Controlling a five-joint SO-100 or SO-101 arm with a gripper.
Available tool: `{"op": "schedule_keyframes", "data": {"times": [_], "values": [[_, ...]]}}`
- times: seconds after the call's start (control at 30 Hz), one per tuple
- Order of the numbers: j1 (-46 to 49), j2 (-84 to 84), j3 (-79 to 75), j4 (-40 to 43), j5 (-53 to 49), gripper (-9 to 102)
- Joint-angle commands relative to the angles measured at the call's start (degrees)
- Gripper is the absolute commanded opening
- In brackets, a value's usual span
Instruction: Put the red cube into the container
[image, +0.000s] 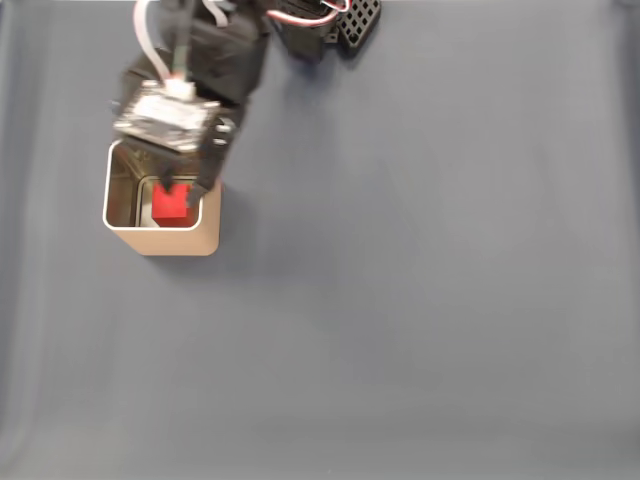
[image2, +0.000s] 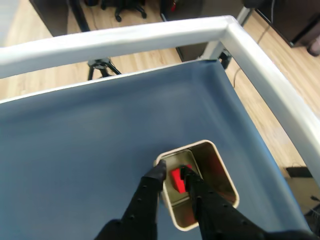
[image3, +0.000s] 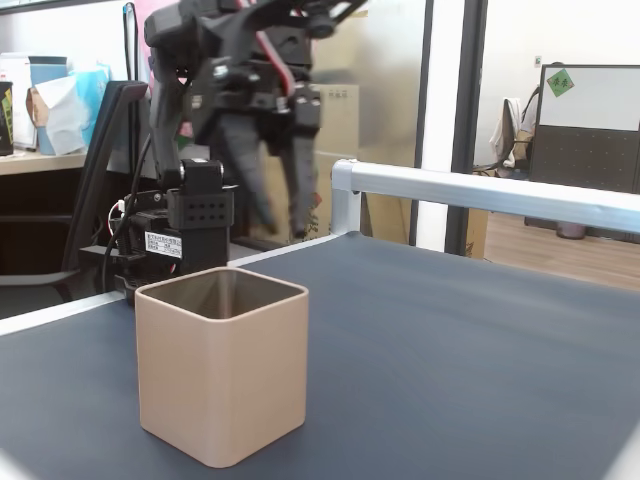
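The container (image: 160, 240) is a beige-gold square tin with a shiny inside, standing on the blue-grey mat at the upper left of a fixed view. The red cube (image: 170, 205) lies inside it on the bottom. My gripper (image: 182, 183) hovers over the tin's far-right part, almost shut, with nothing held. In the wrist view the black fingertips (image2: 159, 171) straddle the sight of the red cube (image2: 176, 181) down in the container (image2: 227, 186). From the side, my gripper (image3: 283, 225) hangs well above the container (image3: 220, 385), whose wall hides the cube.
The arm's base (image3: 185, 225) stands just behind the tin. A pale metal rail (image2: 150, 35) frames the table's far and right edges, with floor beyond. The mat (image: 430, 300) stretches wide to the right and front. A black perforated part (image: 358, 22) sits at the top edge.
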Motion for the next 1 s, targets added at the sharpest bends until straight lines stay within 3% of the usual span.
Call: {"op": "schedule_keyframes", "data": {"times": [0.0,0.23,0.47,0.8,0.97], "values": [[-6.0,6.5,4.3,-4.2,1.1,0],[-20.5,26.6,30.8,-17.7,1.9,0],[-25.8,48.6,52.2,-17.7,0.1,0],[-25.0,62.4,65.4,-6.9,-2.3,0],[-26.2,65.7,66.4,6.7,-2.6,0]]}}
